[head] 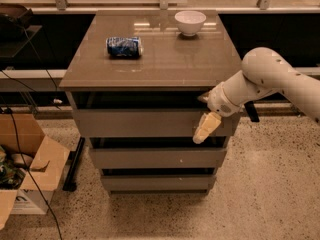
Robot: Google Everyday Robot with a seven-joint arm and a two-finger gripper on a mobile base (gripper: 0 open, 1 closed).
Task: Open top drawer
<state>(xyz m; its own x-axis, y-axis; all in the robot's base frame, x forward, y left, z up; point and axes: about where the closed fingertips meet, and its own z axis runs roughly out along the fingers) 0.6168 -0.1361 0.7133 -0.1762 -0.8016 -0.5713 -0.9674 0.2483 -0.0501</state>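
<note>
The top drawer is the widest grey-brown front of three, pulled out a little so that a dark gap shows beneath the tabletop. My gripper hangs from the white arm against the drawer front's right end, its tan finger pointing down over the panel's lower edge. The mid-width drawer front with a white speck and the narrowest front sit below.
On the cabinet top lie a blue can on its side and a white bowl. An open cardboard box stands on the floor at left, with cables. A low window ledge runs behind.
</note>
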